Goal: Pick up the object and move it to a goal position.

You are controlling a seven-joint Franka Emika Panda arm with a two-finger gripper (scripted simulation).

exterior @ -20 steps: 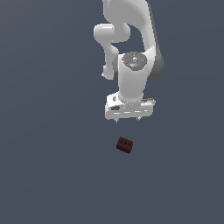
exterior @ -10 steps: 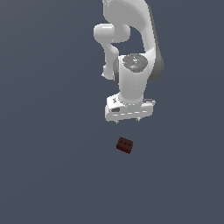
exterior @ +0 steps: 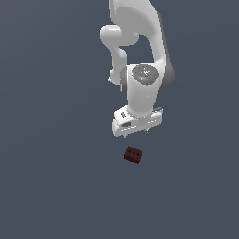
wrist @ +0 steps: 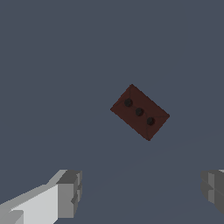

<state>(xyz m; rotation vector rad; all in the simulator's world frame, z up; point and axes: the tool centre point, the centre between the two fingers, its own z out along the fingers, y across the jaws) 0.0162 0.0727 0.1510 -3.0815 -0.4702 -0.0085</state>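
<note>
The table (exterior: 46,186) was one flat sheet of dark grey-blue. In the exterior view it filled the picture out to every edge, from 12 o'clock round to 6 o'clock and back again. Its colour looked the same all over, smooth, with no pattern or marks on it. In the wrist view the table (wrist: 52,65) had the same dark grey-blue colour. One faint line (wrist: 175,146), a bit paler than the rest, slanted across it there.

brick (wrist: 140,112): matt dark red-brown | pincer (wrist: 142,192): smooth white shell, grey matt fingertips (wrist: 70,192)
</note>
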